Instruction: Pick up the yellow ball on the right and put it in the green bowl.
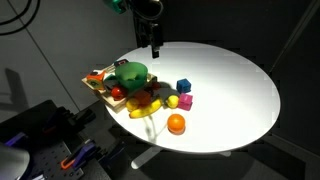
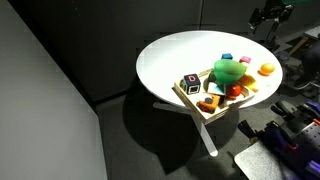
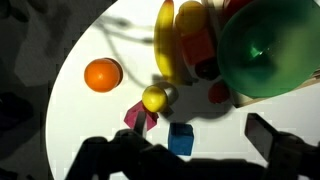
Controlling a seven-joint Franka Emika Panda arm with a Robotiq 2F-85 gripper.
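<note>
The yellow ball [image 1: 172, 101] lies on the white table next to a magenta cube [image 1: 186, 101]. In the wrist view the yellow ball [image 3: 154, 98] touches the magenta cube [image 3: 138, 115]. The green bowl [image 1: 130, 73] stands on a wooden tray; it also shows in the other views [image 2: 229, 71] [image 3: 265, 45]. My gripper [image 1: 152, 40] hangs open and empty, well above the table, beyond the toys. In the wrist view the gripper [image 3: 196, 140] looks down with its dark fingers either side of a blue cube.
An orange ball [image 1: 176, 123] [image 3: 103, 75] lies near the table's front edge. A blue cube [image 1: 183, 86] [image 3: 181, 138] sits behind the yellow ball. A banana [image 1: 145, 108] [image 3: 168, 40] and small toys lie by the wooden tray [image 1: 97, 88].
</note>
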